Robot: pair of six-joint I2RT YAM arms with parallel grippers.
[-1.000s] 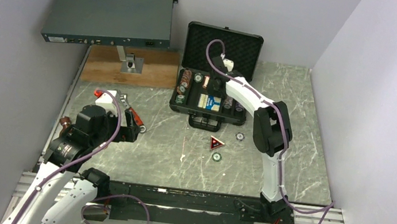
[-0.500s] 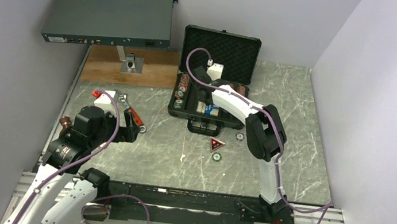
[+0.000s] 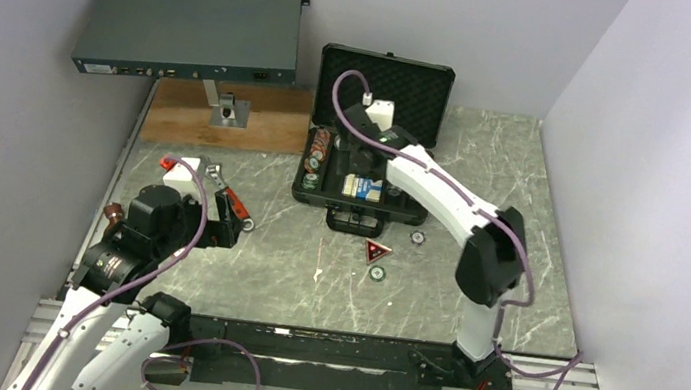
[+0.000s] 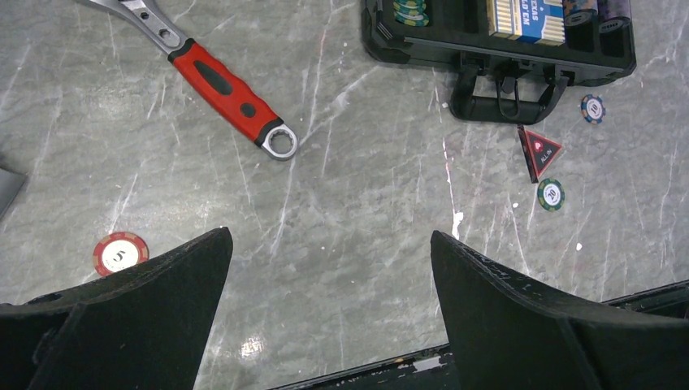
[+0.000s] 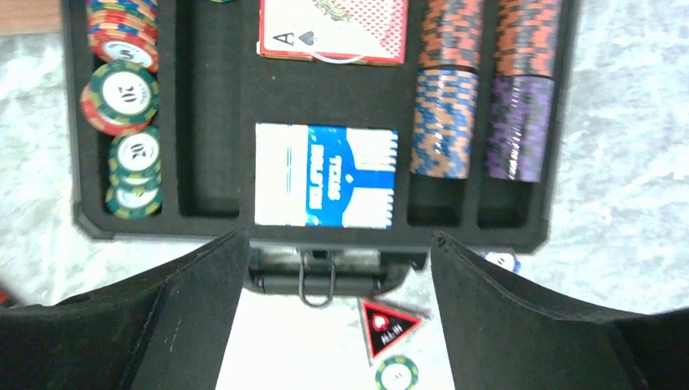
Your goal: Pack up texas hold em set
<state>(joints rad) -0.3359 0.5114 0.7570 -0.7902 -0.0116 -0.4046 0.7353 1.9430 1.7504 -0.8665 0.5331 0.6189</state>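
Nearest the arms, the left tool (image 4: 327,236) hangs over the grey marble desk (image 3: 532,280) with its jaws wide apart and nothing between them. A red five chip (image 4: 119,253) lies flat on the desk just beside one of its fingers, so the left arm is the nearer one for that piece. A red-handled wrench (image 4: 223,88) lies beyond it, apart from the chip.

Farther out, toward the middle of the desk, three loose pieces lie near each other: a green twenty chip (image 4: 551,193), a red triangular token (image 4: 538,150) and a blue-edged chip (image 4: 593,107). All three sit just in front of the handle (image 4: 508,97) of the open black case (image 3: 421,89).

The right tool (image 5: 337,236) hovers above the case's front edge, jaws spread and empty, looking down on the blue card box (image 5: 325,175) and the rows of chips in the foam slots. From this tool the loose pieces lie on the near side, back toward the arm's own base. The token has a flat side facing the case. The right arm is clearly the closer one for these three.
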